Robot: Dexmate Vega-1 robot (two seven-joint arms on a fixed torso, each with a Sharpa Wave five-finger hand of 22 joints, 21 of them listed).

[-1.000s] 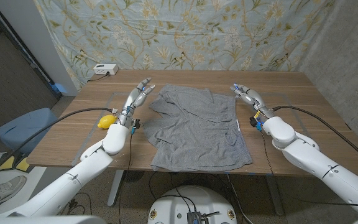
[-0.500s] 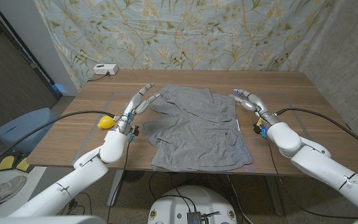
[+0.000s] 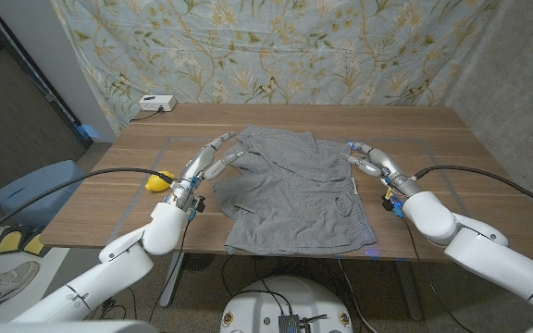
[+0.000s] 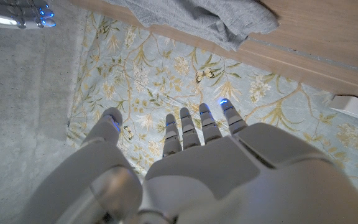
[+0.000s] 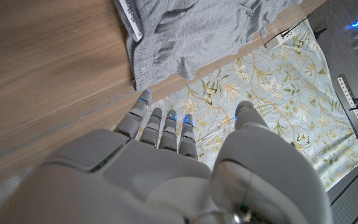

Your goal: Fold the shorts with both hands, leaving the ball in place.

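Grey shorts [image 3: 294, 190] lie spread, somewhat rumpled, on the middle of the wooden counter [image 3: 442, 139], waistband end toward the right and leg ends toward the left. At the shorts' far left corner the left hand [image 3: 213, 157] reaches in with its fingers stretched out and apart, tips at or just over the cloth's edge; whether they touch the fabric cannot be told, and nothing is in its grasp. At the shorts' far right corner the right hand [image 3: 370, 160] sits likewise, fingers extended and spread, tips right beside the edge, holding nothing. The left wrist view shows that hand's fingers [image 4: 191, 127] straight and separated, with a grey corner of the shorts beyond them; the right wrist view shows its fingers [image 5: 160, 124] extended toward the shorts' edge on the wood. A yellow ball [image 3: 158, 180] rests on the counter to the left of the shorts, beside the left forearm and partly hidden behind it. A small white box [image 3: 156, 102] sits at the far left corner of the counter, well apart from the shorts, and a floral curtain [image 3: 276, 46] hangs behind.
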